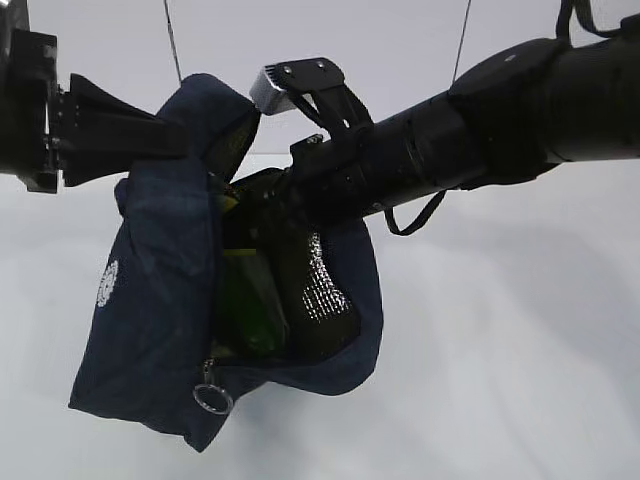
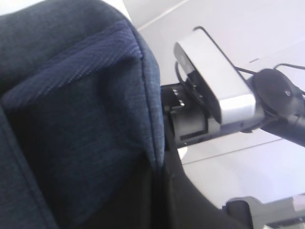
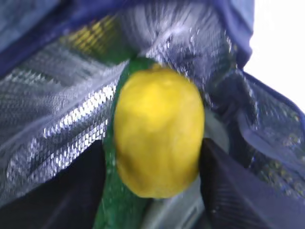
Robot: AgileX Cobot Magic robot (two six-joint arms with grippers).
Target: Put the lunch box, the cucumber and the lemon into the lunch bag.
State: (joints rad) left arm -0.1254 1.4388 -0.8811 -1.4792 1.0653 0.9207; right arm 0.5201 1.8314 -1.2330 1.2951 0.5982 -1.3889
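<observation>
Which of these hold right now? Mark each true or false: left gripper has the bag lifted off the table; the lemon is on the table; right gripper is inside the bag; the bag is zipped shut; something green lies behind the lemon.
1. The left gripper holds the lunch bag up. True.
2. The lemon lies on the table. False: it is inside the foil-lined bag.
3. The right gripper reaches into the bag. True.
4. The bag is zipped shut. False: it gapes open.
5. Something green lies behind the lemon. True.

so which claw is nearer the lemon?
Right. The right claw is inside the bag, with the lemon between its fingers. The left claw is outside, pinching the bag's top edge, away from the lemon.
</observation>
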